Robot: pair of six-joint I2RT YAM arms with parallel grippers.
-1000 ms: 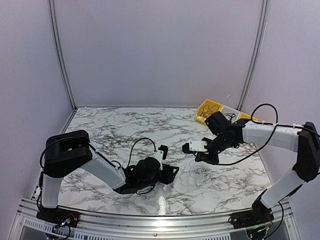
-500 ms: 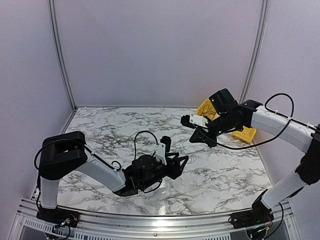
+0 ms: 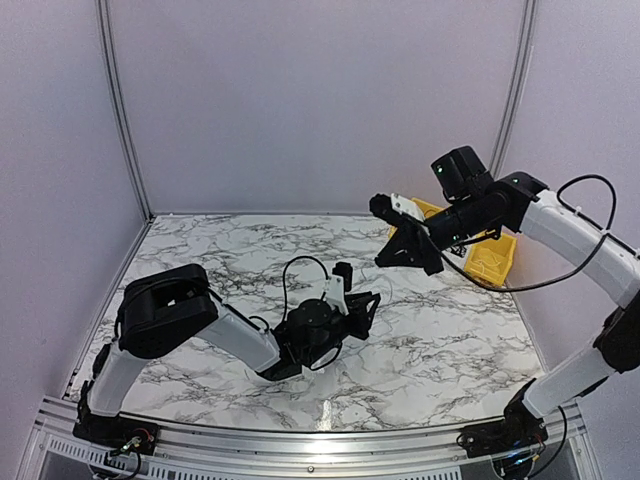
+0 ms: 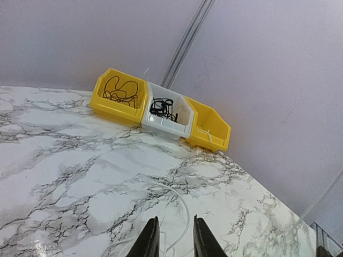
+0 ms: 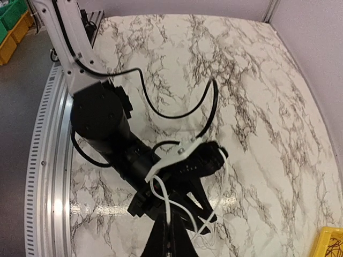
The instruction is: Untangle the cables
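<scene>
Cables occupy yellow bin and white bin; right end effector pinches white cable, left end effector unclear.

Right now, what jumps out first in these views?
The white cable runs from the raised right gripper down to the left gripper, low at centre. In the far right corner, black cables lie tangled in a yellow bin and the white bin beside it.
</scene>
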